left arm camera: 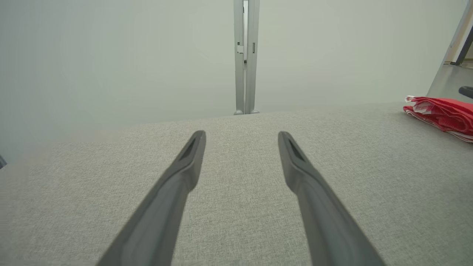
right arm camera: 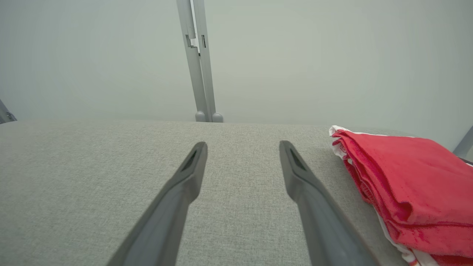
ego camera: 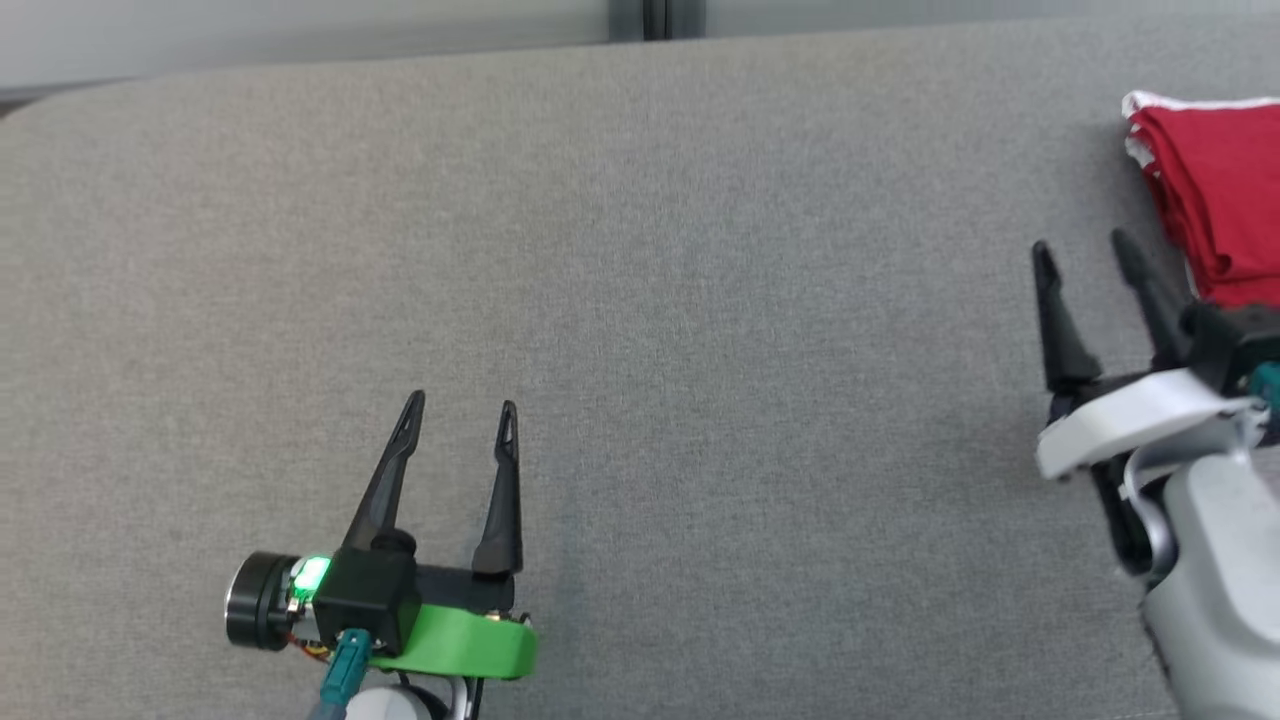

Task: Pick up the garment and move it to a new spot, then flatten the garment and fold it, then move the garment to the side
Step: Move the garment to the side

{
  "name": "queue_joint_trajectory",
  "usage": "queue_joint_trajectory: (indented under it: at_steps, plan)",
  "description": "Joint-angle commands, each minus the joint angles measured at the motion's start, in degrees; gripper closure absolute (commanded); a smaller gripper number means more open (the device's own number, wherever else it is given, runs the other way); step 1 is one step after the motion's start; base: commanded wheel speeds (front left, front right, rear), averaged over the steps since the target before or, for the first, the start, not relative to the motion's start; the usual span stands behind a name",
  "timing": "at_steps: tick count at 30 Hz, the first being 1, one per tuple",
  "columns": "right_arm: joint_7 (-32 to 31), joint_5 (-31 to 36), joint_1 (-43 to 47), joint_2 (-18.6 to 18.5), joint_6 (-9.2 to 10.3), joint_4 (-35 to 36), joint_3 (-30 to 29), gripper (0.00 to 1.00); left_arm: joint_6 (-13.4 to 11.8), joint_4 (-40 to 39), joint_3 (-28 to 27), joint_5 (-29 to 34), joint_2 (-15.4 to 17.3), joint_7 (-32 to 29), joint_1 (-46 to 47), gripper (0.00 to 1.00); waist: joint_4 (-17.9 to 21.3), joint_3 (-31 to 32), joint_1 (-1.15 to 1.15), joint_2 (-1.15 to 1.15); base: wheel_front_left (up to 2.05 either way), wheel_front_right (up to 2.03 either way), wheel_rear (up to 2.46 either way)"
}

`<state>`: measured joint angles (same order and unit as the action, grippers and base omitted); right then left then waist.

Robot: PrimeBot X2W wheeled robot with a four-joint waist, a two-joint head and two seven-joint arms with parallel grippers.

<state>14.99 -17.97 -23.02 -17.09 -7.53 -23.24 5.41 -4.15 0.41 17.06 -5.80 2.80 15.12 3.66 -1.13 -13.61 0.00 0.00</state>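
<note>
Over on the left of the grey bench (ego camera: 700, 250), the left pincer (ego camera: 462, 400) hovers spread open, holding nothing. The right pincer (ego camera: 1081, 242) is open too, just beside the folded red garment (ego camera: 1220, 190) at the far right edge. It looks light, soft and floppy, so I'd pinch through all layers at a folded edge, otherwise the stack will probably slide apart.
</note>
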Motion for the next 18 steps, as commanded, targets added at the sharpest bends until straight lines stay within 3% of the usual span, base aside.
queue_joint_trajectory:
  at_steps: [1,9,18]
  plan:
    - [0.2,0.3,2.1,1.2,0.09,1.3,-0.5,0.00,-0.5,0.3,-0.3,-0.3,0.2,0.0,-1.3,0.00,-0.2,4.6,0.00,0.00,0.00,0.00,0.00]
    - [0.2,3.2,13.4,7.1,0.09,9.6,0.0,0.00,-2.3,0.5,-3.3,-4.2,0.2,0.0,-5.8,0.00,-0.5,11.1,0.00,0.00,0.00,0.00,0.00]
    - [0.2,5.1,22.7,8.7,0.09,16.6,-2.1,0.00,0.4,-1.2,-6.0,-4.2,0.2,0.0,-10.7,0.00,-0.5,15.1,0.00,0.00,0.00,0.00,0.00]
